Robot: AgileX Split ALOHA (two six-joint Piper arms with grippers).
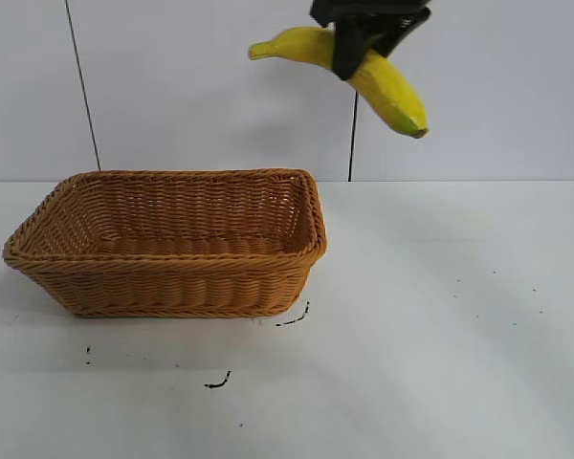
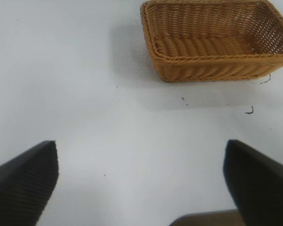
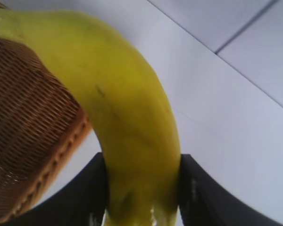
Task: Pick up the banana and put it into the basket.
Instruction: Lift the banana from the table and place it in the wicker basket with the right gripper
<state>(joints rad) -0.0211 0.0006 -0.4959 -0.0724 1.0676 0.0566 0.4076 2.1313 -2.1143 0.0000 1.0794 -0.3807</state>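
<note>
My right gripper [image 1: 349, 53] is shut on the yellow banana [image 1: 392, 91] and holds it high in the air, above and just right of the basket's right end. The banana slopes down to the right, its greenish tip lowest. In the right wrist view the banana [image 3: 127, 117] sits clamped between the two black fingers [image 3: 85, 193], with the basket [image 3: 28, 127] below beside it. The tan-orange wicker basket [image 1: 172, 287] stands empty on the white table at the left. My left gripper [image 2: 141, 183] is open and empty over bare table, away from the basket [image 2: 212, 66].
The white table [image 1: 440, 335] carries a few small black marks [image 1: 218, 382] in front of the basket. A white wall with two thin dark vertical cables [image 1: 81, 86] stands behind.
</note>
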